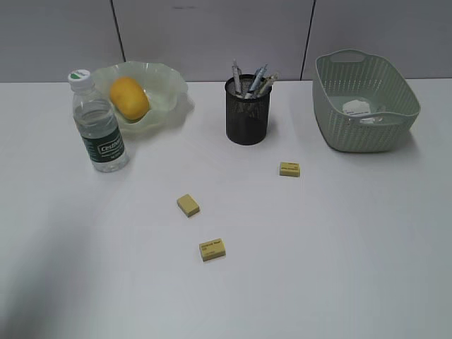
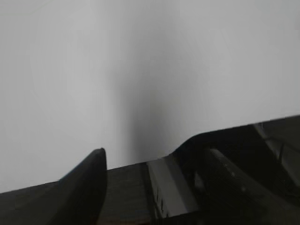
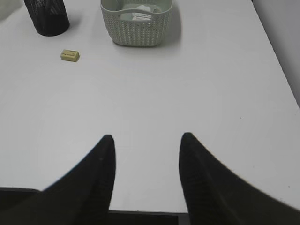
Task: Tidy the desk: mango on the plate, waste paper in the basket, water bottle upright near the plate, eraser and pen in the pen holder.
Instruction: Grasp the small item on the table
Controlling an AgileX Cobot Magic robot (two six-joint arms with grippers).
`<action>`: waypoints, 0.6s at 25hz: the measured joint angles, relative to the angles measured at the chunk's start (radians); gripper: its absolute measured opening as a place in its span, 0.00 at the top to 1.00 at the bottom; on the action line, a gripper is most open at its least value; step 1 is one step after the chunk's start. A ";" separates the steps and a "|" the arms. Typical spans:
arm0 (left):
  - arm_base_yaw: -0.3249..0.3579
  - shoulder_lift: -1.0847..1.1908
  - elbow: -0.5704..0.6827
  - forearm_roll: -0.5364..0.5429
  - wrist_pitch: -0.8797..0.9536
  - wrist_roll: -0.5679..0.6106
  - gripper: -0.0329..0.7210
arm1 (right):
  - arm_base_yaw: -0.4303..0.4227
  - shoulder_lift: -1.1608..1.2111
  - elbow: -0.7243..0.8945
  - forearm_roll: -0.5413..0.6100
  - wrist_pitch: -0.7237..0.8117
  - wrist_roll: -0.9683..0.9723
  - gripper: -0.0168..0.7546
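The yellow-orange mango [image 1: 129,97] lies in the ruffled green plate [image 1: 171,83] at the back left. The water bottle [image 1: 99,123] stands upright just in front of the plate. The black mesh pen holder [image 1: 248,113] has several pens [image 1: 253,79] in it. Three yellow erasers lie on the white desk [image 1: 339,233]: one [image 1: 289,169] right of the holder, one [image 1: 188,205] mid-desk, one [image 1: 212,249] nearer the front. White waste paper [image 1: 357,107] lies inside the basket [image 1: 364,134]. Neither gripper shows in the exterior view. My left gripper [image 2: 145,151] is open over bare desk. My right gripper [image 3: 147,136] is open and empty.
The right wrist view shows an eraser [image 3: 70,55], the pen holder [image 3: 47,18] and the basket [image 3: 138,28] far ahead of the fingers, and the desk's right edge [image 3: 276,61]. The white desk lies below the left gripper's fingers [image 2: 89,187].
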 joint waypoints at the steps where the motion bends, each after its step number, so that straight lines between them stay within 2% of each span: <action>1: -0.046 0.028 0.000 0.000 0.000 0.014 0.30 | 0.000 0.000 0.000 0.000 0.000 0.000 0.50; 5: -0.220 0.134 -0.019 -0.007 -0.001 0.084 0.30 | 0.000 0.000 0.000 0.000 -0.001 0.000 0.50; 8: -0.307 0.228 -0.070 -0.011 -0.027 0.147 0.30 | 0.000 0.000 0.000 0.000 -0.001 0.000 0.50; 15: -0.382 0.451 -0.285 -0.010 -0.099 0.342 0.30 | 0.000 0.000 0.000 0.000 -0.001 0.000 0.50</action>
